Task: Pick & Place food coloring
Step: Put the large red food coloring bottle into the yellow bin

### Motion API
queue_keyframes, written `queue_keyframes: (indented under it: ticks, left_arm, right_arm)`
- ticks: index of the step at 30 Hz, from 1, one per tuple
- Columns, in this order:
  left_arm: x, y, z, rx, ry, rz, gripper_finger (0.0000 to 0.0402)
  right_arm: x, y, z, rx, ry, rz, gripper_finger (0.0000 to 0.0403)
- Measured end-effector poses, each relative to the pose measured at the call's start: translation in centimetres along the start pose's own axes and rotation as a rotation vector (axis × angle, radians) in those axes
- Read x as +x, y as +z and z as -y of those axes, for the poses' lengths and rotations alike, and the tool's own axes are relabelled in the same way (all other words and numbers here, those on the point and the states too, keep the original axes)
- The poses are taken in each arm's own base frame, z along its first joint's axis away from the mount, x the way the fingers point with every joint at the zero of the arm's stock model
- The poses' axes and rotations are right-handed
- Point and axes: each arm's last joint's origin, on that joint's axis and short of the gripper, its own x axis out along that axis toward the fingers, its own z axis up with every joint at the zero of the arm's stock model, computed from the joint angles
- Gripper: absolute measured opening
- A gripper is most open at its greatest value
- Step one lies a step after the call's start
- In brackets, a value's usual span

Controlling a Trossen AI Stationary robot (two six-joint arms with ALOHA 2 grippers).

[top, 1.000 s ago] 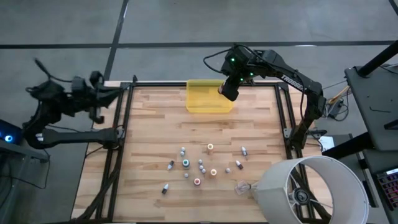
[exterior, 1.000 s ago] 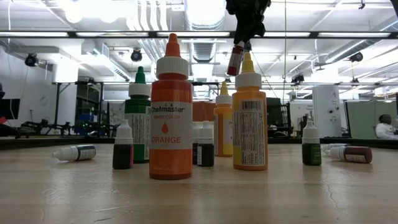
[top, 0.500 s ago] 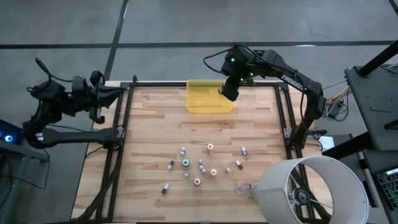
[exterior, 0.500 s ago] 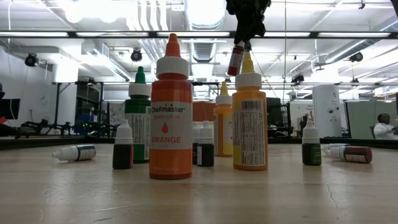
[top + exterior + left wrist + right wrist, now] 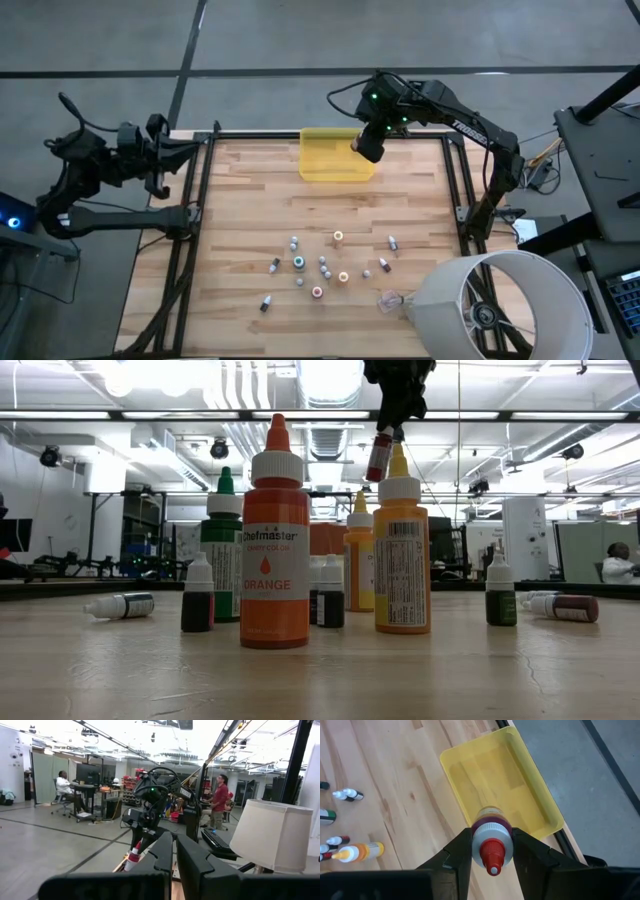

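My right gripper (image 5: 366, 148) hangs over the translucent yellow tray (image 5: 335, 160) at the table's far edge, shut on a small food coloring bottle (image 5: 491, 832) with a red cap; that bottle (image 5: 378, 455) shows high above the table in the low view. Several more food coloring bottles (image 5: 318, 266) stand or lie on the wood nearer the front edge, among them a tall orange one (image 5: 274, 540) and a yellow one (image 5: 401, 550). My left gripper (image 5: 188, 148) waits shut beyond the table's left edge, touching nothing. My right gripper pinches the bottle between its two fingers at the pale collar (image 5: 479, 836) just under the red cap. The fingers slant down from above. The bottle hangs below them, cap end up and slightly tilted, lifted clear above the tray.
A big white lampshade (image 5: 500, 305) stands at the table's near right corner, the lamp's clear base beside it. Bare wood (image 5: 250, 200) lies between the tray and the bottle cluster. Black frame rails (image 5: 205, 200) run along the table's sides. People show in the room behind.
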Motion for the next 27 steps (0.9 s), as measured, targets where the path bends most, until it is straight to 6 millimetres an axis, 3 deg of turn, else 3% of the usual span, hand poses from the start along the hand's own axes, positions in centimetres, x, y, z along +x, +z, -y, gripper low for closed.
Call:
queue_keyframes:
  ticks: [12,27]
  left_arm:
    - [0.0,0.0,0.0,0.0,0.0,0.0,0.0]
    - [0.0,0.0,0.0,0.0,0.0,0.0,0.0]
  right_arm:
    - [0.1,0.0,0.0,-0.006,0.0,-0.002,0.0112]
    - [1.6,-0.2,0.0,0.046,0.002,-0.047,0.0111]
